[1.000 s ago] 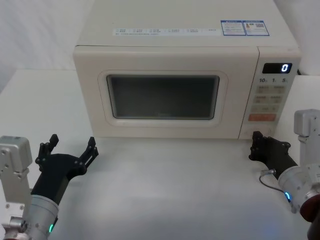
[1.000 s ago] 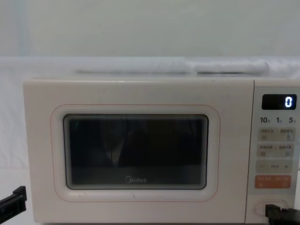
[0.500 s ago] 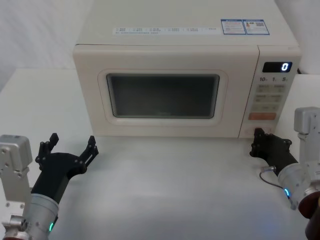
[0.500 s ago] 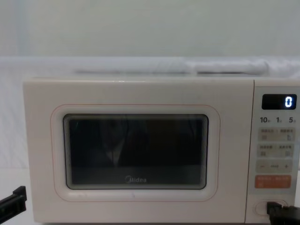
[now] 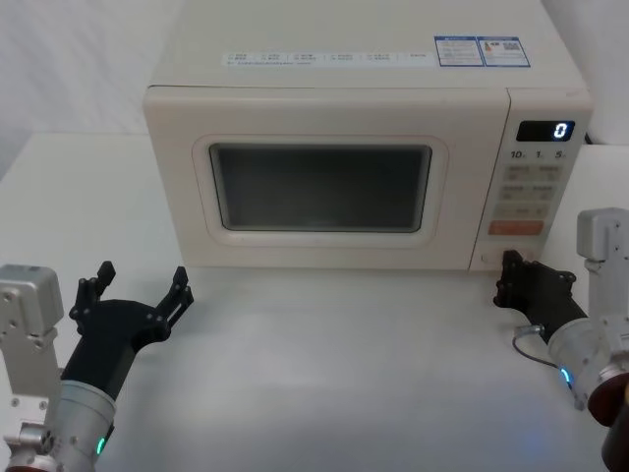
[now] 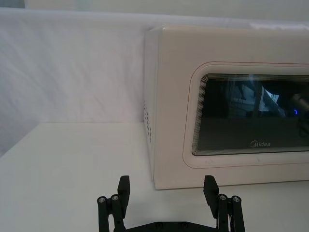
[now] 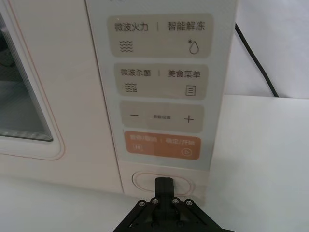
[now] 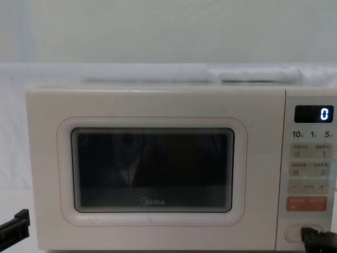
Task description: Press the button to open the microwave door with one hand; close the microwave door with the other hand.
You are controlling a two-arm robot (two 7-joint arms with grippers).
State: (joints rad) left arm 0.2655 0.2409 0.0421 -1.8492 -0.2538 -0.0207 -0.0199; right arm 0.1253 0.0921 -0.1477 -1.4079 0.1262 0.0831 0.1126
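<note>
The boxy cream microwave (image 5: 364, 147) stood at the upper centre of the head view on the white counter (image 5: 324, 374), its large cream door with the dark window (image 5: 319, 187) shut flush. The right wrist view showed what the head view hid: the wide pill-shaped cream button (image 7: 164, 181) at the lower centre of the frame, under the orange rectangular key (image 7: 161, 144), with the black tip of the right pincer (image 7: 164, 186) placed against its middle. There the two fingers were together and held nothing. In the chest view this tip was at the lower right corner, on the button (image 8: 301, 231). The left pincer (image 5: 138, 292) stayed at the lower left of the head view, wide open and empty; the left wrist view showed its fingers (image 6: 211, 189) apart, in front of the door's lower left corner (image 6: 193, 159) without touching it.
</note>
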